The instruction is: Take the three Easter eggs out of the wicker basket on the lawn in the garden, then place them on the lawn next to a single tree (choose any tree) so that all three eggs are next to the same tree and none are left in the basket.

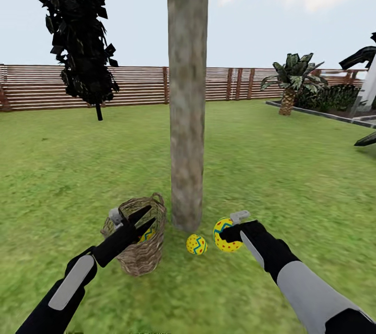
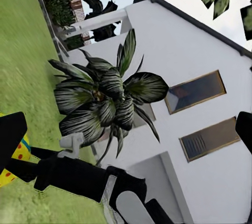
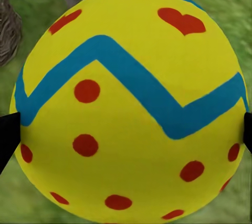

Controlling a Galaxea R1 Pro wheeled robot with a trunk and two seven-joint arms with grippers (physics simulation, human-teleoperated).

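Progress: one Easter egg [image 1: 196, 244] lies on the lawn [image 1: 271, 167] just beside the foot of the tree [image 1: 187, 114]. A second egg [image 1: 225, 234] is pinched in the right end effector [image 1: 233, 230], held low near the trunk base; the right wrist view shows a finger at each flank of it. A third egg [image 1: 147, 233] sits inside the wicker basket [image 1: 138, 250]. Left end effector [image 1: 148, 221] is spread, fingers over the basket mouth. Judgement: one placed, one about to be set down, one left to extract.
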